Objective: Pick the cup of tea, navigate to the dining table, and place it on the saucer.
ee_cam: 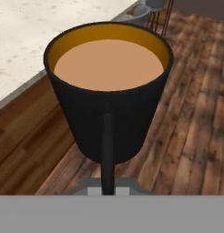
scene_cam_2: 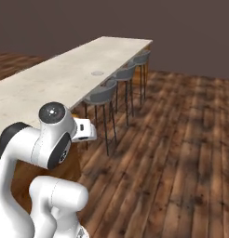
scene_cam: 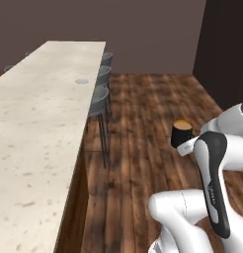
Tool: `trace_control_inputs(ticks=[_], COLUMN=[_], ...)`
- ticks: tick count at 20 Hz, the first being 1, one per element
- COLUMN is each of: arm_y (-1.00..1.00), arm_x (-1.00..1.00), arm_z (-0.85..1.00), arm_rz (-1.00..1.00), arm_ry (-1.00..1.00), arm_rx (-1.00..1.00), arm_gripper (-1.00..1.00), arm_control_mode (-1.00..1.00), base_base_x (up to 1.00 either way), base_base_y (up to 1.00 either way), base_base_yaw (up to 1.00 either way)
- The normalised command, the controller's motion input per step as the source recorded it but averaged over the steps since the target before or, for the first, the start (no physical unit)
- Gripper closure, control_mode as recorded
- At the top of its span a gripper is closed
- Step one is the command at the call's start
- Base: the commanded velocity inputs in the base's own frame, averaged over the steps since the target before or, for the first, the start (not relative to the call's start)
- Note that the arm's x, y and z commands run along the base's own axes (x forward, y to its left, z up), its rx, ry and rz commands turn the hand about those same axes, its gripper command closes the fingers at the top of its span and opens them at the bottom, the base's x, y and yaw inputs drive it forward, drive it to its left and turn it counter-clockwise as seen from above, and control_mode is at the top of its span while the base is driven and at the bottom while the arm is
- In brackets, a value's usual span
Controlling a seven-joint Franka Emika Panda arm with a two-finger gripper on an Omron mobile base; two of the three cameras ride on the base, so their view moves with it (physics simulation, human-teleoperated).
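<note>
The gripper (scene_cam: 184, 146) at the middle right pinches the cup of tea (scene_cam: 182, 132) above the wood floor (scene_cam: 143, 148), with the saucer (scene_cam: 82, 81) at the upper left on the dining table (scene_cam: 34, 128).

Left base view: set high behind the arm (scene_cam: 212, 168), facing forward and down along the table (scene_cam: 39, 113). Table runs up the left side from near to far; stools (scene_cam: 100, 96) and wood floor (scene_cam: 143, 123) to its right.

Right base view: also behind the arm (scene_cam_2: 46, 144), further right, turned leftward across the floor (scene_cam_2: 181, 153). Table (scene_cam_2: 56, 81) crosses diagonally from near left to far right.

Shared between both: table top, saucer (scene_cam: 82, 81) (scene_cam_2: 97, 73) well down the table, row of stools (scene_cam_2: 117, 83), floor, back wall.

Hand view: very close, looking down along the hand onto the cup (ee_cam: 109, 104) from just behind its handle. Table edge (ee_cam: 22, 36) at upper left, floor (ee_cam: 196, 113) right, a stool (ee_cam: 136, 13) at top.
</note>
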Motion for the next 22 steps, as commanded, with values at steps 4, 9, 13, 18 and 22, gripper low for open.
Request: trace_control_inputs(ticks=[4, 9, 13, 18, 22], arm_y=[0.0, 0.0, 0.0, 0.0, 0.0], arm_x=[0.0, 0.0, 0.0, 0.0, 0.0], arm_z=[0.0, 0.0, 0.0, 0.0, 0.0], arm_rz=[0.0, 0.0, 0.0, 0.0, 0.0], arm_ry=[0.0, 0.0, 0.0, 0.0, 0.0], arm_rx=[0.0, 0.0, 0.0, 0.0, 0.0], arm_gripper=[1.0, 1.0, 1.0, 1.0, 1.0], arm_control_mode=[1.0, 1.0, 1.0, 1.0, 1.0], base_base_x=[1.0, 1.0, 1.0, 1.0, 1.0], base_base_y=[-0.54, -0.61, -0.56, -0.63, -0.58], base_base_yaw=[0.01, 0.08, 0.14, 0.31, 0.43])
